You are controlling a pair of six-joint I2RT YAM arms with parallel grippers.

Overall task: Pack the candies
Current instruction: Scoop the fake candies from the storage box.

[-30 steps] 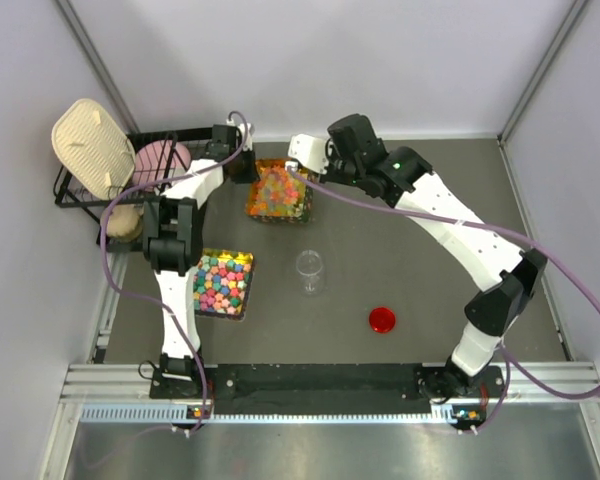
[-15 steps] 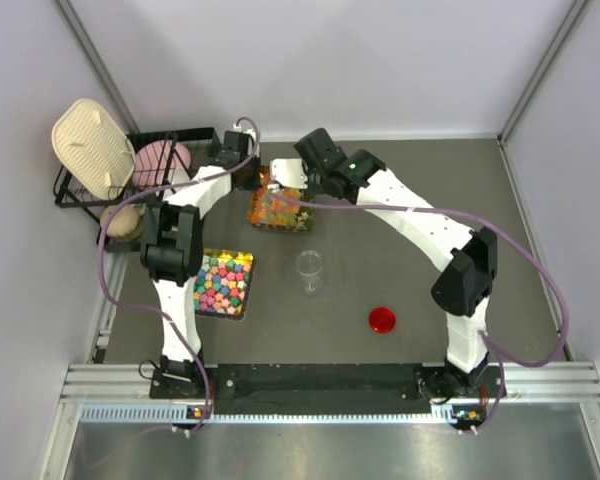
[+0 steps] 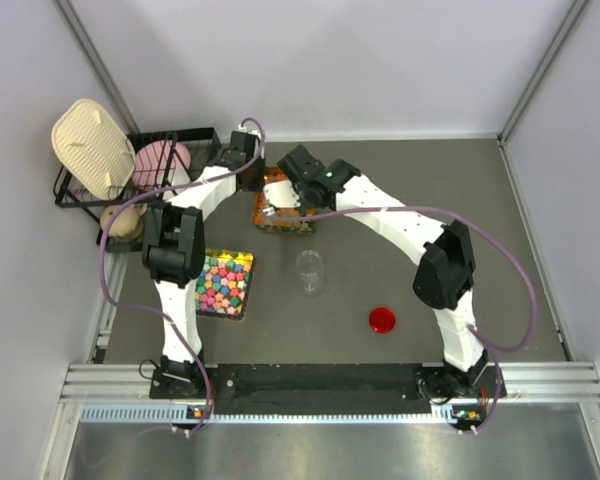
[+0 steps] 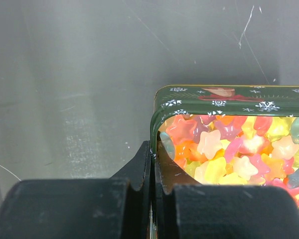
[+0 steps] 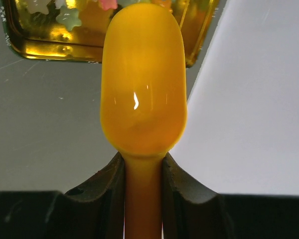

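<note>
1. The green tin point(image 3: 280, 212) stands far back on the dark surface point(image 3: 430, 180), and it is the landmark for everything below.
2. The candies point(image 4: 239, 149) lie heaped inside the tin: small star shapes in orange, yellow, pink and pale green.
3. The left fingers point(image 4: 137, 169) are clenched on the tin's wall at one corner, one finger outside and one inside. That arm has edged closer over the tin's far left corner than it was a second ago.
4. The right fingers point(image 5: 112, 184) grasp the handle of an orange spoon point(image 5: 143, 89). Its bowl is empty and its tip points at the tin's gold inner wall.
5. A second ago the right wrist was off the tin's far right corner. Half a second ago it was at the tin's far edge, and now it hangs above the tin and hides much of it in the overhead view.
6. The right arm's elbow has swung in towards the tin as well, so the arm is folded more sharply than before.
7. The tin seems slightly nearer the arm bases than a second ago, though the arm above it makes this hard to judge.
8. A clear cup point(image 3: 309, 270) stands just on the near side of the tin, unchanged.
9. A red lid point(image 3: 382, 320) lies further to the tin's near right, also unchanged.
10. A tray point(image 3: 223, 283) of larger bold-coloured sweets sits to the tin's near left, and a wire rack point(image 3: 90, 195) stands to its left. Neither has moved.
</note>
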